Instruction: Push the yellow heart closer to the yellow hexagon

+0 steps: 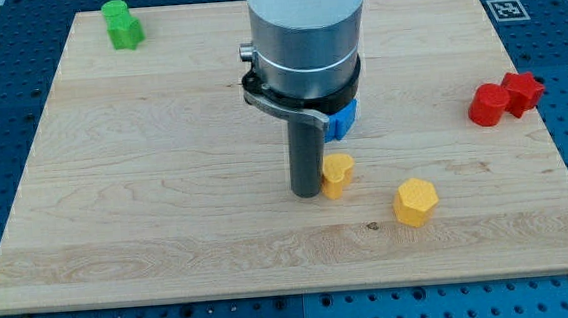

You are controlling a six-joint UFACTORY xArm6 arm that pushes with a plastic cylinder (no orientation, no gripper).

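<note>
While two green blocks (122,24) sit touching each other near the wooden board's (166,187) top-left corner, my tip (308,193) rests on the board near its middle, touching the left side of the yellow heart (337,174); being a bare rod, it has no jaws to spread or press together. Just above the heart, a blue block (343,121) is partly hidden behind the arm. Near the heart, toward the view's lower right, stands the yellow hexagon (415,202), and two touching red blocks (504,98) lie by the right edge.
</note>
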